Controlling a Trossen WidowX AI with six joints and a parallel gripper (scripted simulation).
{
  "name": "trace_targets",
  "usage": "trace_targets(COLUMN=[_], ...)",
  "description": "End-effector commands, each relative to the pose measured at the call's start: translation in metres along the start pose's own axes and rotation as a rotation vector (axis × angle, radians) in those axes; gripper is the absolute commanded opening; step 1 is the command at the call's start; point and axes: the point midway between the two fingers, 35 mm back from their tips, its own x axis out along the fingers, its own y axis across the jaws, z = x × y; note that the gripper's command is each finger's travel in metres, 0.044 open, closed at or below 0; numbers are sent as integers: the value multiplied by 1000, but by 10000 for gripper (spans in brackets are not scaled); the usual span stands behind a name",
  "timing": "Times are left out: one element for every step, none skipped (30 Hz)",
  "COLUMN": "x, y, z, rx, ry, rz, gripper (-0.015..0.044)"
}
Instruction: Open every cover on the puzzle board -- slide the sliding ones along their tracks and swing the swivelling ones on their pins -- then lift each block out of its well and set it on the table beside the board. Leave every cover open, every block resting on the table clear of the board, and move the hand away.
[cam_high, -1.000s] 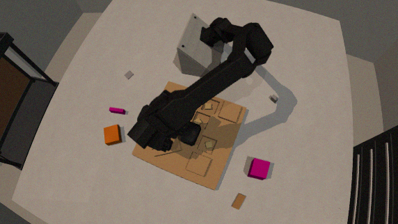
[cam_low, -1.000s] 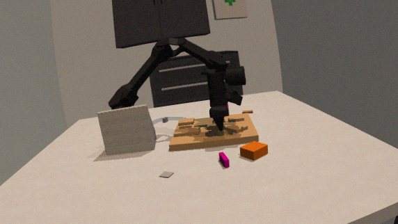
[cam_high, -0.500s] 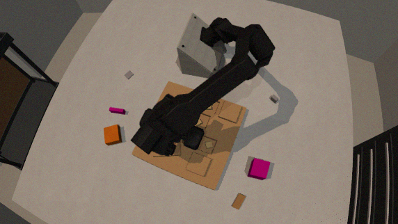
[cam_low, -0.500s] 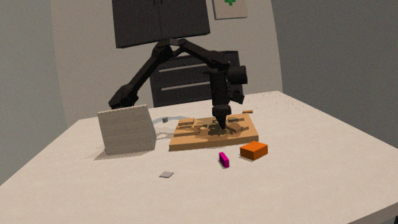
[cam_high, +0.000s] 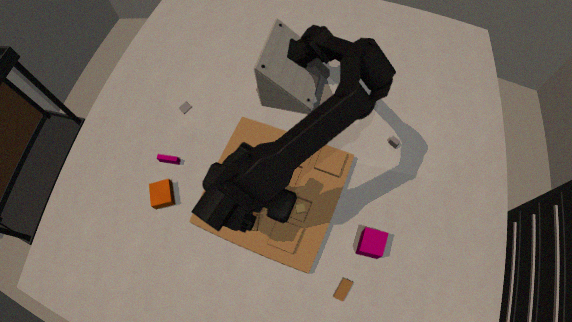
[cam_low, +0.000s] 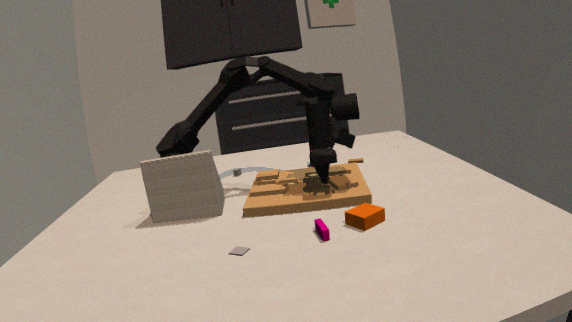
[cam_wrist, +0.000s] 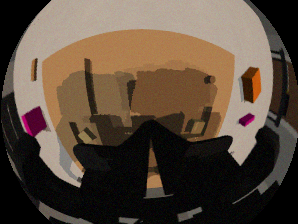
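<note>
The wooden puzzle board (cam_high: 304, 261) (cam_low: 300, 206) (cam_wrist: 145, 45) lies flat, much of it under the arm and its shadow. A square cover (cam_high: 331, 162) (cam_low: 267, 175) shows near one corner; another cover (cam_high: 286, 240) lies near the lower edge in the top view. A small pale block (cam_high: 300, 207) (cam_wrist: 86, 135) sits in a square well. Another pale block (cam_wrist: 197, 126) shows right of the fingers in the wrist view. A small knob (cam_wrist: 211, 79) stands near the board's right side. My gripper (cam_low: 325, 182) (cam_wrist: 149, 121) is shut and empty, low over the board.
Beside the board lie an orange block (cam_high: 162, 194) (cam_low: 365, 217) (cam_wrist: 251, 85), a magenta cube (cam_high: 373, 242) (cam_wrist: 34, 121), a thin magenta block (cam_high: 168, 159) (cam_low: 322, 230) (cam_wrist: 246, 120), a brown piece (cam_high: 343, 289) (cam_low: 356, 160) and small grey pieces (cam_high: 185, 107) (cam_high: 394, 142). A grey wedge-shaped box (cam_high: 282, 65) (cam_low: 182, 187) stands near the arm's base.
</note>
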Motion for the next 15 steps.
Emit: trace_targets(x=[-1, -1, -1, -1, -1, -1, -1, -1, -1, -1, -1, -1, -1, -1, -1], y=[4, 5, 5, 6, 7, 7, 8, 9, 10, 10, 11, 12, 12, 13, 13], z=[6, 7, 8, 9, 10, 11, 12, 14, 15, 16, 17, 18, 19, 19, 19], rx=[1, 1, 1, 1, 1, 1, 1, 1, 1, 1, 1, 1, 1, 0, 0], ry=[-5, -5, -5, -5, -5, -5, -5, -5, -5, -5, -5, -6, -6, -6, -6], rz=[5, 5, 5, 5, 5, 5, 5, 5, 5, 5, 5, 5, 5, 5, 5], gripper=[0, 0, 0, 0, 0, 0, 0, 0, 0, 0, 0, 0, 0, 0, 0])
